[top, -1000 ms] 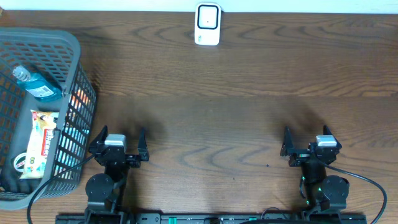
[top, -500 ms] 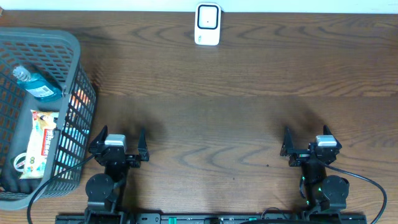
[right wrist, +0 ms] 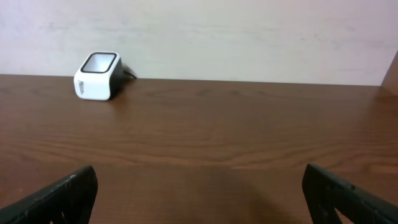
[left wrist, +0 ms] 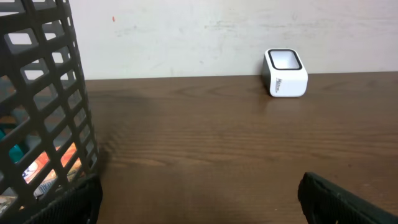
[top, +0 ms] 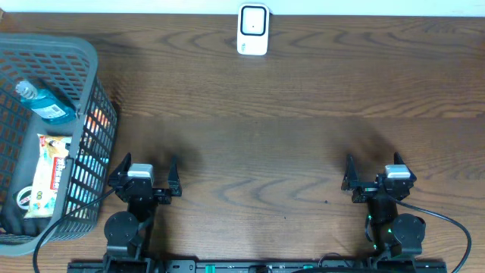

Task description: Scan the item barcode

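1 grey basket [top: 95, 152] far left, white scanner [top: 252, 29] rear centre

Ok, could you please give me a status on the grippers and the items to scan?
Left gripper open, empty, next to basket. Right gripper open, empty. Bottle and snack pack in basket, untouched. Nothing between grippers and scanner.
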